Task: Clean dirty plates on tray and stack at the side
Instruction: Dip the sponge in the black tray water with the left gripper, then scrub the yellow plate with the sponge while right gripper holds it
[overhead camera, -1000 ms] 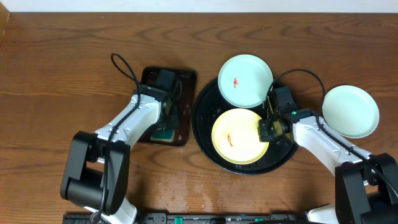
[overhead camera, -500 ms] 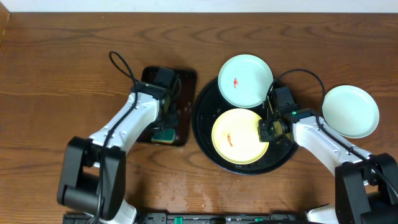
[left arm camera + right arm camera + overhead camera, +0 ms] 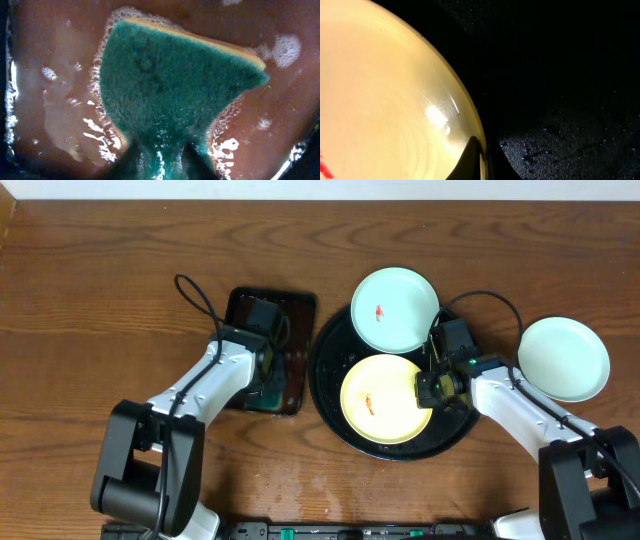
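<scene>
- The left hand (image 3: 160, 161) pinches the narrow end of a green sponge (image 3: 175, 85), which lies wet in the foamy water of the rectangular tray (image 3: 295, 310).
- The right hand (image 3: 481, 162) is pressed together on the rim of the yellow plate (image 3: 378, 402), one finger inside and one outside.
- That plate lies flat and face up in the near half of the round black tray (image 3: 322, 370). It has a small red smear left of centre and, being round, no long axis.
- A smeared mint plate (image 3: 394, 308) overlaps the tray's far rim.
- A plain mint plate (image 3: 563, 358) sits on the desk (image 3: 100, 280) to the right.
</scene>
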Action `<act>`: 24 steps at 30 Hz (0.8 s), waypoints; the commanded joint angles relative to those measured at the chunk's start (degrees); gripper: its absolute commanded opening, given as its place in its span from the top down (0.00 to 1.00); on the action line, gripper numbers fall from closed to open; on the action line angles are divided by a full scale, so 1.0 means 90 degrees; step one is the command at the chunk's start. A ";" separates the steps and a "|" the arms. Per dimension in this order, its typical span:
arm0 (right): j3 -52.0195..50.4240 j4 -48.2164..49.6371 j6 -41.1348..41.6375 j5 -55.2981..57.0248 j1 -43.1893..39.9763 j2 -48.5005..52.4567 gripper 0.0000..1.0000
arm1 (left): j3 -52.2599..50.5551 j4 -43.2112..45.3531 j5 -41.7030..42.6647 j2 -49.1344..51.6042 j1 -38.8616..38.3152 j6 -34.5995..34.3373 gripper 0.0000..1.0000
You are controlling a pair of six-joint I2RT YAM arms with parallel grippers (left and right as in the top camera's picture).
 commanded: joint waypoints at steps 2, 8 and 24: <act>-0.0097 -0.0056 0.0080 0.0097 -0.0019 0.0151 0.99 | -0.0010 -0.0087 -0.0015 0.0097 0.0010 -0.0051 0.92; -0.0097 -0.0027 0.0078 0.0097 -0.0022 0.0151 0.99 | 0.0799 -0.0947 -0.0019 -0.0158 0.0010 0.0022 0.93; -0.0097 0.0019 0.0078 0.0097 -0.0019 0.0151 0.99 | 0.1622 -0.1637 -0.0379 -0.0857 -0.0100 0.0277 0.92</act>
